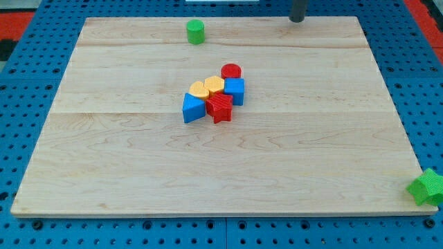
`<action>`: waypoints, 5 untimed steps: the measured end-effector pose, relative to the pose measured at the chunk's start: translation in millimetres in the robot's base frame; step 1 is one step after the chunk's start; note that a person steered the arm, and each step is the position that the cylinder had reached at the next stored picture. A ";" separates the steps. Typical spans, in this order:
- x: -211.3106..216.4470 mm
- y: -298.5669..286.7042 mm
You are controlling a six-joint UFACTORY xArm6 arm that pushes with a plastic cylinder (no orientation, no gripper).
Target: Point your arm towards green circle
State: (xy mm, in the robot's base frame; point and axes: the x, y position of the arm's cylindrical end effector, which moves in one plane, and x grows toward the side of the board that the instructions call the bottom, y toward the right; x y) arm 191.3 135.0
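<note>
Blue perforated base plate (21, 76) fills the frame edges; on it lies a pale wooden board (138, 173), made of several planks joined side by side, seams running across the view. The arm carries no gripper, only a dark rod, so there is nothing to be spread or pressed together and nothing is being pinched; the rod enters at the view's top, right of centre, and my tip (297, 20) sits at the board's far edge, touching no block. A cluster of six blocks occupies the middle of the board, all packed against one another: a blue block (194, 108) with a wedge-like shape at the cluster's left, a blue cube (235, 89) at its right, a red star-shaped block (221, 108) between them at the near side, two yellow rounded blocks, one (200, 88) left and one (214, 84) right, on the far side, and a red cylinder (231, 70) at the cluster's far right corner, just above the blue cube. The green circle (196, 31), a short upright cylinder, stands alone near the board's top edge, left of centre, well apart from the cluster and well to the left of my tip, at roughly the same depth. A green block (427, 187) of irregular shape, possibly a star, lies on the board, overhanging its right edge, at the view's bottom right corner, partly cut by the frame.
</note>
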 end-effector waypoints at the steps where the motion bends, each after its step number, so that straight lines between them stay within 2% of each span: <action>1: 1.1 -29.5; 5: 3.2 -156.6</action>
